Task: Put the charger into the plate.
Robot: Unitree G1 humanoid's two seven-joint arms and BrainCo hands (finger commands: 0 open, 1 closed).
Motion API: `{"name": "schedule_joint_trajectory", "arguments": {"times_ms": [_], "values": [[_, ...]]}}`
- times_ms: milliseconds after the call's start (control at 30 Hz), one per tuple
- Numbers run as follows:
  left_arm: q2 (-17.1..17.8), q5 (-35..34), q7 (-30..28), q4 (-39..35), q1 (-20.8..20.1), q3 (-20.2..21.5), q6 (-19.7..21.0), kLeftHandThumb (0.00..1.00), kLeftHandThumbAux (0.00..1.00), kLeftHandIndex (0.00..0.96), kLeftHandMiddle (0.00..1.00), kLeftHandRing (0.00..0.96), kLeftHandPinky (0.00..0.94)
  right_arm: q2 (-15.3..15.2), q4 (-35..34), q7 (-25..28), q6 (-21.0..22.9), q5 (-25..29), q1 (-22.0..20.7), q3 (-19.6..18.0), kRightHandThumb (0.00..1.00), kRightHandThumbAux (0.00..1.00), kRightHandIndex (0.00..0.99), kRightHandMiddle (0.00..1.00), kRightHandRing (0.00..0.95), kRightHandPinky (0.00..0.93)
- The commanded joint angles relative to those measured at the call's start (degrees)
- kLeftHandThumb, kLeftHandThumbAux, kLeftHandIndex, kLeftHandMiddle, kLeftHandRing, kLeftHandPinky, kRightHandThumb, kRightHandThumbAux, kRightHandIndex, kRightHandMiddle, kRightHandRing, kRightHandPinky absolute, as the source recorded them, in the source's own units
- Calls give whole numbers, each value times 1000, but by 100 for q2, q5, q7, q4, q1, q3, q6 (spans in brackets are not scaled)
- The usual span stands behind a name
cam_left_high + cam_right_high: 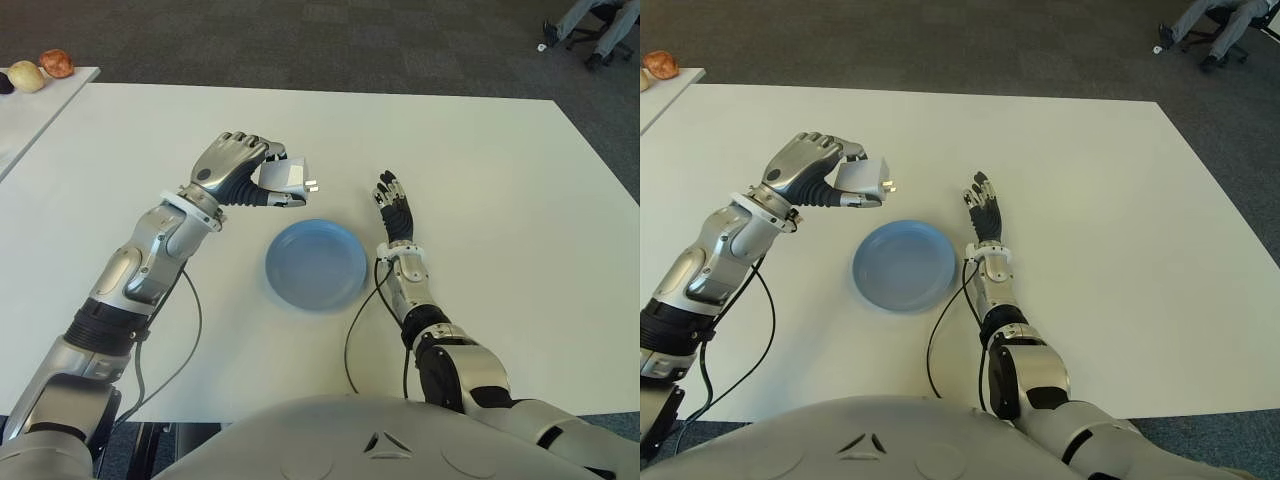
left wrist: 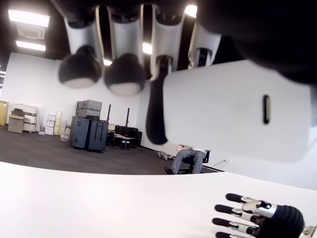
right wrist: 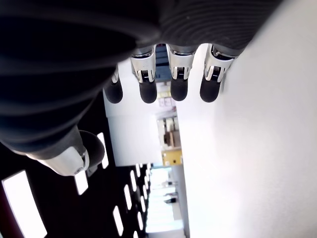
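Currently left hand [image 1: 232, 168] grips the white charger [image 1: 285, 176] above the table [image 1: 480, 180], just far-left of the blue plate [image 1: 316, 265]; right hand [image 1: 394, 208] right of plate, fingers extended, holding nothing.

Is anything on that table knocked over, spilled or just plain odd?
Nothing stands out. The left hand holds the white charger in the air, up and to the left of the empty blue plate. The right hand shows open to the plate's right. The white table shows no spill or damage.
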Motion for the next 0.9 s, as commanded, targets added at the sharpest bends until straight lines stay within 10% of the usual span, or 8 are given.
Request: {"name": "schedule_joint_trajectory", "arguments": {"times_ms": [33, 900], "values": [[-198, 69, -193, -8, 120, -174, 16, 752, 698, 443, 889, 876, 843, -51, 115, 142, 445, 42, 285, 9, 1, 528, 0, 0, 0, 1], [-555, 385, -316, 142, 270, -422, 28, 751, 698, 443, 877, 867, 830, -152, -110, 355, 428, -15, 443, 106, 39, 540, 0, 0, 0, 0]]}}
